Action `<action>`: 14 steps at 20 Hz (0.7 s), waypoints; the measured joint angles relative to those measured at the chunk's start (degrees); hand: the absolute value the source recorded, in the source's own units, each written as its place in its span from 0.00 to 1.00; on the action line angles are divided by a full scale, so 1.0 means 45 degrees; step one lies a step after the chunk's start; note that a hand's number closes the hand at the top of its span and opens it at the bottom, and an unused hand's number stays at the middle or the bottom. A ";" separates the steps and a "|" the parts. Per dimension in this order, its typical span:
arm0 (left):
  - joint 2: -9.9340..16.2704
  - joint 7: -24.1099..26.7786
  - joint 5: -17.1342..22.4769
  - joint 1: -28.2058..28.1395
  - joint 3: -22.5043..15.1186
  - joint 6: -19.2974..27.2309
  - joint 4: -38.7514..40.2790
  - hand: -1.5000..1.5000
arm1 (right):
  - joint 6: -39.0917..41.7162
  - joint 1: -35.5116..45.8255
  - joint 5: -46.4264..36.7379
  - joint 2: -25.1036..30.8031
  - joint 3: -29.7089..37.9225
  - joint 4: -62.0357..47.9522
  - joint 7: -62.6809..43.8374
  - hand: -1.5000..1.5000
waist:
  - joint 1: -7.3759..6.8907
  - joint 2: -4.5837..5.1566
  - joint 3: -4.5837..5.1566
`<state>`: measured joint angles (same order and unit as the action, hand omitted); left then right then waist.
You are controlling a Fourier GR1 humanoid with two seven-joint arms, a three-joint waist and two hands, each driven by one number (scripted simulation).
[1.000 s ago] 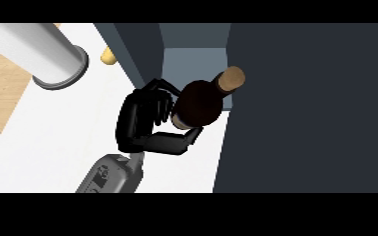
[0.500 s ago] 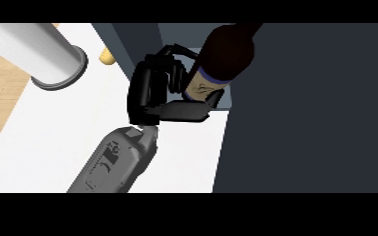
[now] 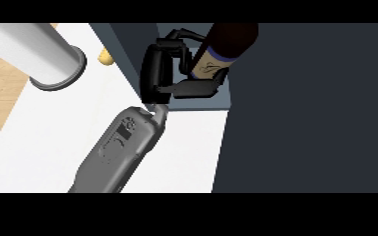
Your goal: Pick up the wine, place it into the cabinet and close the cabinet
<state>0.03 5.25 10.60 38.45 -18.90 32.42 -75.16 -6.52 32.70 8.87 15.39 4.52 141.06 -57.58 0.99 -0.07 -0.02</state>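
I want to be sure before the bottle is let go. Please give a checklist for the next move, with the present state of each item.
1. Hand curled round the wine bottle: ok.
2. Bottle over the cabinet's opening: ok.
3. Bottle base resting on the cabinet's floor: cannot tell.
4. Bottle upright: not ok, it tilts.
5. Cabinet door open: ok.
6. Other hand ready for the door: cannot tell, out of view.

One grey forearm [image 3: 122, 152] rises from the lower edge, tilting slightly right. Its black hand [image 3: 159, 75] is extended forward, fingers [image 3: 181, 35] and thumb [image 3: 196, 87] curled round a bottle [image 3: 225, 50].
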 measured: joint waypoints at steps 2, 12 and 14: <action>0.0003 0.0276 -0.0241 0.0217 0.0031 -0.0058 0.0510 1.00 | 0.0030 -0.0118 0.0004 -0.0064 -0.0102 0.0004 0.0026 0.00 | -0.0006 0.0003 0.0002; 0.0002 0.2082 0.0324 0.1040 0.0086 0.0029 0.3157 1.00 | 0.0088 0.0214 0.0122 -0.0061 0.0206 -0.0119 -0.0040 0.00 | 0.0040 0.0025 0.0006; 0.0000 0.2467 0.0512 0.1014 0.0089 -0.0056 0.3538 1.00 | 0.0226 0.0035 0.0146 -0.0109 0.0310 -0.0248 0.0176 0.00 | 0.0028 0.0030 0.0004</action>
<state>0.03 16.36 12.90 43.02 -18.50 32.17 -59.25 -5.50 32.86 9.53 14.90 5.92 139.95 -56.78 1.12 0.06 0.00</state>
